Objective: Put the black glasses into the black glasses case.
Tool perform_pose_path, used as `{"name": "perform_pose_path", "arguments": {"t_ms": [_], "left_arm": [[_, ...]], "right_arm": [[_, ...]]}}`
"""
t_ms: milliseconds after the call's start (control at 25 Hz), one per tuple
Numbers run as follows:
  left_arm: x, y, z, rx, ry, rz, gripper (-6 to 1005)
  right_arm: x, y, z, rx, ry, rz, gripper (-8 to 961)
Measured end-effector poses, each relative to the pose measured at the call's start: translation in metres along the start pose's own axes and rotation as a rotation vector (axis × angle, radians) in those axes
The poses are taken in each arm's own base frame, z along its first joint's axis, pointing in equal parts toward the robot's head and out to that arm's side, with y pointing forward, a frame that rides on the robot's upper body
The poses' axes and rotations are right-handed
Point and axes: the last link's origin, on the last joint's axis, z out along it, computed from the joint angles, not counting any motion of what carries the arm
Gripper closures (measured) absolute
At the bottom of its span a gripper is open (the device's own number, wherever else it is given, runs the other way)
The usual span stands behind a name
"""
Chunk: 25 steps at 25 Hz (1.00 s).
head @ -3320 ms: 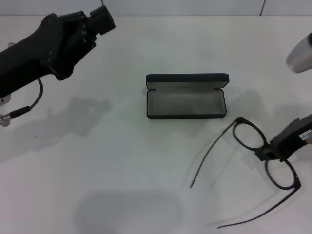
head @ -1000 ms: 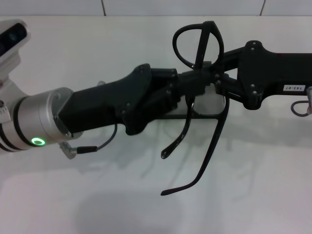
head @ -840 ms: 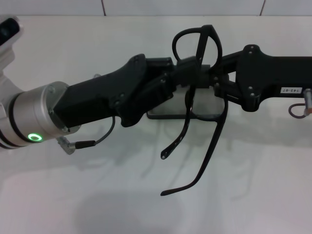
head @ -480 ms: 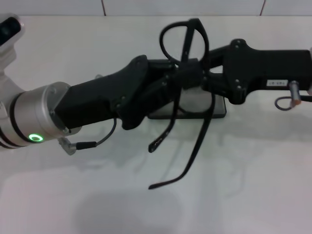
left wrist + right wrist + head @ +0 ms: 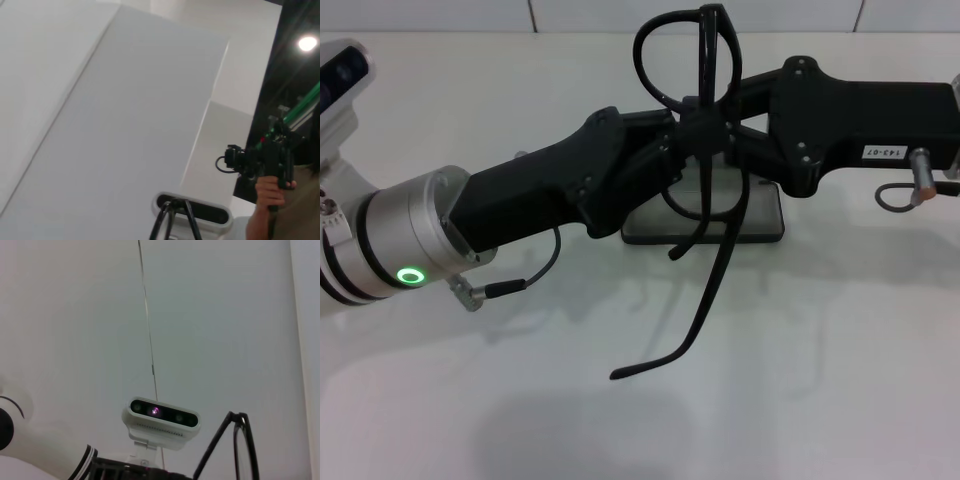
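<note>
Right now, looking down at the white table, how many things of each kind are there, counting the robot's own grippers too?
Thin black-framed glasses, held up between both grippers: 1
Open black hard-shell glasses case with grey lining, on the table: 1
Black grippers, left gripper and right gripper: 2
Total: 4

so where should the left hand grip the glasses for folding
On a temple arm near its hinge, coming from the robot's left. The glasses hang in the air over the case, front upright, the upper temple arm partly folded in, the lower one trailing down unfolded. The right hand already meets the frame at its middle, and the left hand sits just beside it.
</note>
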Motion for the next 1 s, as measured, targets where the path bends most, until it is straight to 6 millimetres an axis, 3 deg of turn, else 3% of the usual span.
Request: {"name": "perform_pose_path", "arguments": {"t_ms": [480,800,1000], "left_arm": [[-0.001,-0.005,-0.002,0.047,0.026,0.003,948],[0.006,0.012,-0.007,-0.059,0.058,0.03,948],[0.007,0.017,-0.015,-0.078,0.039,0.029,948]], "right_arm": [[-0.001,0.003,0.001,-0.018,-0.009,-0.002,850],[0.003,0.002,-0.01,0.019,-0.022,-0.001,850],[-0.005,0.007,-0.023,0.022,-0.118,-0.008,850]]}}
